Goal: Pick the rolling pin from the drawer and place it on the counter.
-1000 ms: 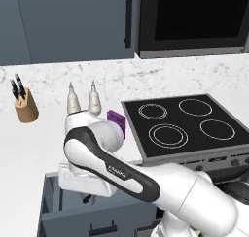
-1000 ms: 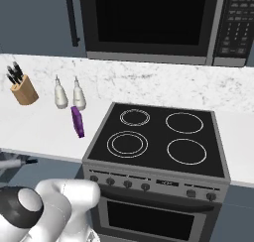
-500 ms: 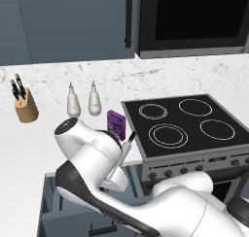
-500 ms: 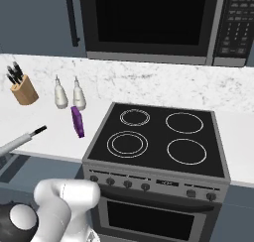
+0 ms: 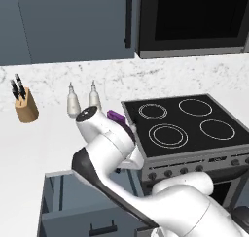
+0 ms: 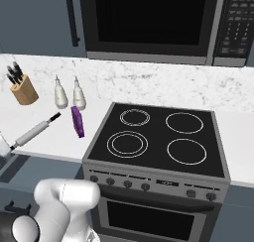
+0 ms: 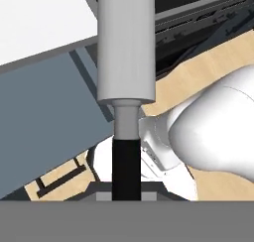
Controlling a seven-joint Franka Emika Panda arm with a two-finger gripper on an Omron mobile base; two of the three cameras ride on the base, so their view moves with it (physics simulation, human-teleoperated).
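Note:
The rolling pin (image 6: 34,132), a slim white rod with a black handle, hangs tilted over the front of the white counter (image 6: 49,147) in the right base view, its lower end at the left edge. In the hand view, the rolling pin (image 7: 125,42) runs straight up the middle, and my gripper (image 7: 125,189) is shut on its near black handle. The blue-grey drawer (image 5: 63,197) stands open below the counter's edge, at the lower left of the left base view. My arm hides the gripper there. The open drawer (image 7: 44,112) lies below the pin.
A wooden knife block (image 5: 25,107) stands at the back left of the counter. Two white shakers (image 5: 82,101) and a purple object (image 6: 77,121) sit near the black stovetop (image 5: 187,124). Cabinet doors and a microwave (image 6: 149,23) hang above.
The rolling pin has risen from the left edge of the right base view and moved up and right over the counter. My arm has swung upward with it.

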